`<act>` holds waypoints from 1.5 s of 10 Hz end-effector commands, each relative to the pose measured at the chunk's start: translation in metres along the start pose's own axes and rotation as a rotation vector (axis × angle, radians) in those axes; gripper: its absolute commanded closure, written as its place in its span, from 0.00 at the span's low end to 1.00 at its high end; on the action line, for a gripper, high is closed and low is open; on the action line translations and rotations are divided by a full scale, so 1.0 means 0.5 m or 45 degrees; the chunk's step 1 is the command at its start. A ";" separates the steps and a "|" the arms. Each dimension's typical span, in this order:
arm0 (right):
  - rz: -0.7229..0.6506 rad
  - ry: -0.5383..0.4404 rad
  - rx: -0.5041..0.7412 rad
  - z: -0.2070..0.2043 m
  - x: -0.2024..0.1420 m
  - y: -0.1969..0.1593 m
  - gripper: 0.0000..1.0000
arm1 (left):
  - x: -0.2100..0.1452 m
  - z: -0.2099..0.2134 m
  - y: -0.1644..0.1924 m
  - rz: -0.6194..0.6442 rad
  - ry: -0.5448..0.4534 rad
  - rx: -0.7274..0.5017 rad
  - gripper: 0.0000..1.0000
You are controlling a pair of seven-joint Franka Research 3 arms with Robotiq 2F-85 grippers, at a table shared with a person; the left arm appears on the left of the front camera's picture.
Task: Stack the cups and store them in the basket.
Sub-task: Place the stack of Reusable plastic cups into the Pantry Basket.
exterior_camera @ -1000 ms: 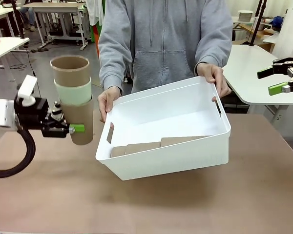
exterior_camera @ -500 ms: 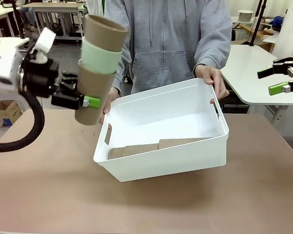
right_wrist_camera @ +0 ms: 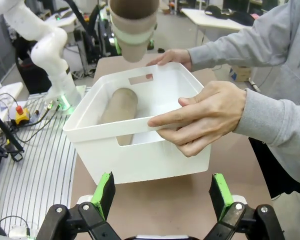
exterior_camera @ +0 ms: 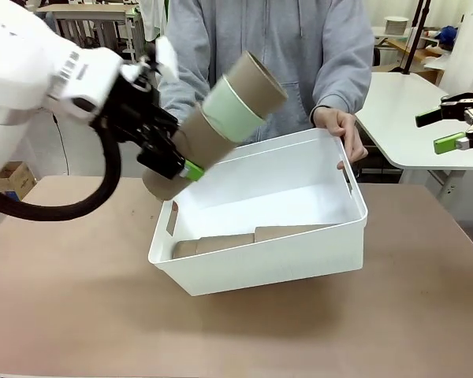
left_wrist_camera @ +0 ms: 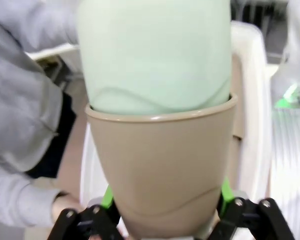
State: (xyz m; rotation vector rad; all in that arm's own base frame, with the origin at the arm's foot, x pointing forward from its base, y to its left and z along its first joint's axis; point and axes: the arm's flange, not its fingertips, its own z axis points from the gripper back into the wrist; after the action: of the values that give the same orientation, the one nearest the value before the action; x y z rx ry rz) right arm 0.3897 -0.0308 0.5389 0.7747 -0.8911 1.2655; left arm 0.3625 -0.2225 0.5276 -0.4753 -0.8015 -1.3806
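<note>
Above the ten-o'clock corner of the tilted white plastic basket [exterior_camera: 299, 256], where tan-brown cups [exterior_camera: 252, 236] already lie, a tan-and-mint cup stack [exterior_camera: 221, 126] is clamped by the left gripper [exterior_camera: 181, 161], storing unfinished, while the right gripper [exterior_camera: 457, 130] is held wide, empty.

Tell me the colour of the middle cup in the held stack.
Pale mint green, clearest in the front view.
</note>
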 end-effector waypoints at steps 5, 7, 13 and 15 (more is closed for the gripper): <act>-0.003 -0.031 -0.004 0.000 0.006 0.000 0.00 | 0.013 -0.115 0.086 0.025 0.278 -0.060 0.15; -0.003 -0.031 -0.004 0.000 0.006 0.000 0.00 | 0.010 -0.144 0.089 0.043 0.302 -0.065 0.15; -0.003 -0.031 -0.004 0.000 0.006 0.000 0.00 | -0.025 -0.262 0.099 0.073 0.386 -0.049 0.15; -0.003 -0.031 -0.004 0.000 0.006 0.000 0.00 | -0.033 -0.300 0.104 0.078 0.397 -0.049 0.15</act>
State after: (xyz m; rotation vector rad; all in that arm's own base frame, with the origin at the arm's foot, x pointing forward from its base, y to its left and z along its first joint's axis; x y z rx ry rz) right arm 0.3895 -0.0314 0.5388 0.7747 -0.8907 1.2644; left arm 0.4412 -0.2995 0.4172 -0.3167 -0.4919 -1.3923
